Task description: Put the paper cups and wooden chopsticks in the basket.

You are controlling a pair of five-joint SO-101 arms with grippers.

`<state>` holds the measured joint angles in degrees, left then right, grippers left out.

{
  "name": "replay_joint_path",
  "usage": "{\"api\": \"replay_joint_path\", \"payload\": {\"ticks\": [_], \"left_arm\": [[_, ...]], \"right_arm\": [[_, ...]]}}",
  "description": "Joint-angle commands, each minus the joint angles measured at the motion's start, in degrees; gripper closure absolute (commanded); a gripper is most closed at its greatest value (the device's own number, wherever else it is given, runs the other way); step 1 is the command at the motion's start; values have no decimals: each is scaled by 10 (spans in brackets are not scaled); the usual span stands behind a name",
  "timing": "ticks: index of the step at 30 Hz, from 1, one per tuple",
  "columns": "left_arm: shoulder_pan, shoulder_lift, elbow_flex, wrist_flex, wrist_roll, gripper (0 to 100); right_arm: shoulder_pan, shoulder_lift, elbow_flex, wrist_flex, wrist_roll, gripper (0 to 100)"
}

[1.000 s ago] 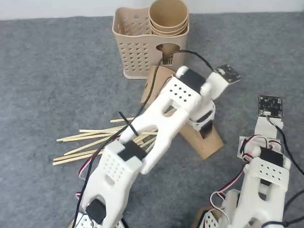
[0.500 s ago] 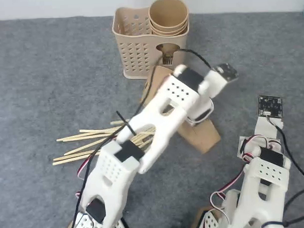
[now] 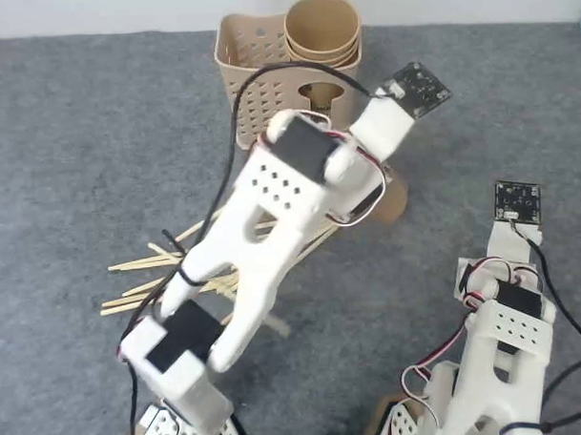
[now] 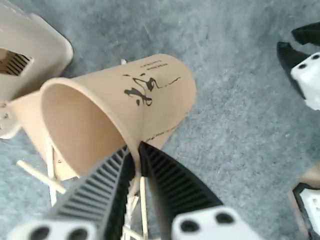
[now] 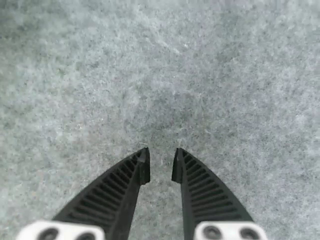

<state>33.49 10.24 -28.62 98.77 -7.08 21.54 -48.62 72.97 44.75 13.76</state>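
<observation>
The left gripper (image 4: 136, 150), fingers clenched on a paper cup (image 4: 150, 100), had raised it toward the basket (image 3: 252, 80) at 12 o'clock.

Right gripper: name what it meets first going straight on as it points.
Probably the grey carpet; nothing lies between it and the right gripper, though depth is unclear.

Robotics lab or maker bench: left arm (image 3: 271, 209) & right arm (image 3: 505, 339) are white 3D-printed kits w/ loose servo wires (image 3: 474, 270), bare camera board (image 3: 516, 201) (PCB exposed), grey felt mat (image 3: 87, 129), plain wall (image 3: 92, 12) behind; basket (image 3: 258, 95) + paper cups (image 3: 322, 30) as props.
</observation>
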Motion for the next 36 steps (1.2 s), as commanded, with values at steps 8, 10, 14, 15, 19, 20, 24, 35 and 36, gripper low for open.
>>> {"api": "replay_joint_path", "payload": {"ticks": [8,10,14,15,19,20,24,35,36], "left_arm": [[-6,-93,-109,15,-24,988],[-7,-95,-156,15,-25,988],[-37,-91,-240,3,-50,988],[-46,-91,-251,-5,-54,988],[-83,-91,-278,-43,-62,988],[-93,-91,-278,-60,-62,988],[-124,-91,-272,-144,-60,988],[-142,-91,-131,-415,-95,988],[-142,-91,-109,-440,-100,988]], "right_arm": [[3,-13,-1,-12,4,903],[3,-13,-1,-12,4,903],[3,-12,-1,-12,4,903],[3,-12,-1,-12,4,903],[2,-12,0,-12,4,903],[2,-12,0,-12,4,903],[2,-12,1,-13,4,903],[2,-16,16,-35,7,903],[2,-16,16,-35,7,903]]}}
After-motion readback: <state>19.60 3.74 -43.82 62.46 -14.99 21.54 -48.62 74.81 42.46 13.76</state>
